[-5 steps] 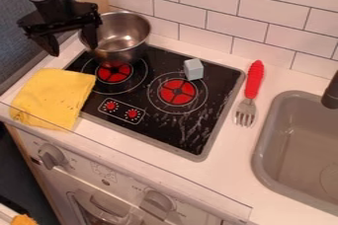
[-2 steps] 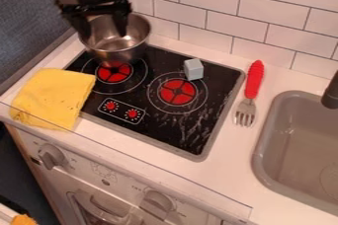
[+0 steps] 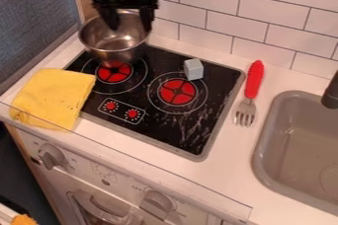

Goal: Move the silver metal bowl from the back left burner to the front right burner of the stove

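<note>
Camera view: gripper hangs, jaws apart, over the metal pot.

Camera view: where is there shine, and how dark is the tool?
In the camera view, the pot shines on its inside wall; pale streaks mark the stove, glare or smears, I cannot tell; the tool looks almost plain black.

Pot is showing smooth, shiny metal. Cooktop is reading glossy, with whitish scuffs. Towel is looking like soft, matt cloth. Fork is pairing metal tines with a ridged, plastic-looking handle. Block is appearing matt; wall tiles, smooth. Claw is looking dark, matt.
</note>
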### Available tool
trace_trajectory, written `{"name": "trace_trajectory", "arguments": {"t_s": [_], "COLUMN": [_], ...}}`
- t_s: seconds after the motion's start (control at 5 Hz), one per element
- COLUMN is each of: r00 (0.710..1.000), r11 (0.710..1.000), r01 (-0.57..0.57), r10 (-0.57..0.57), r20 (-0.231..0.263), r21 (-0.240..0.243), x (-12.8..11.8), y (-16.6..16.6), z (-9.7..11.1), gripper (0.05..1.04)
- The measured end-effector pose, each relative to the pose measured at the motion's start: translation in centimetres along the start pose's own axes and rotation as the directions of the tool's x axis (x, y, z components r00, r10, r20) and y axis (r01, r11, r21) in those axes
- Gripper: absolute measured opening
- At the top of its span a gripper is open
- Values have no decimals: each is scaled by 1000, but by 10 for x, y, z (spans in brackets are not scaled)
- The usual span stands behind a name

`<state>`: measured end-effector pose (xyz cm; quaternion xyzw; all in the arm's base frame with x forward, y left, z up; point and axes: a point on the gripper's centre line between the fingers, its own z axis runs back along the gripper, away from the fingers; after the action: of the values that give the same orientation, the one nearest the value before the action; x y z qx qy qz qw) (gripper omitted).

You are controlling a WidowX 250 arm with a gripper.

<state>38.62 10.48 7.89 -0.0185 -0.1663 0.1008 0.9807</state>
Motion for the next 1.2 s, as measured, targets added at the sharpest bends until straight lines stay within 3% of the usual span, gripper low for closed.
{"name": "trace_trajectory", "arguments": {"t_s": [0.2, 0.4, 0.6, 0.8, 1.2], "r00": [997, 992, 986, 988, 987], "r11": [998, 996, 990, 989, 986], "r01": [63, 85, 111, 96, 114], "r10": [-63, -81, -98, -80, -99], "r20": [-38, -97, -135, -136, -130], "r21": [-8, 39, 88, 117, 120], "x": [4, -3, -4, -3, -3], "y": [-6, 3, 8, 12, 3], "z": [-23, -45, -53, -54, -56], "gripper": [998, 998, 996, 931, 349]}}
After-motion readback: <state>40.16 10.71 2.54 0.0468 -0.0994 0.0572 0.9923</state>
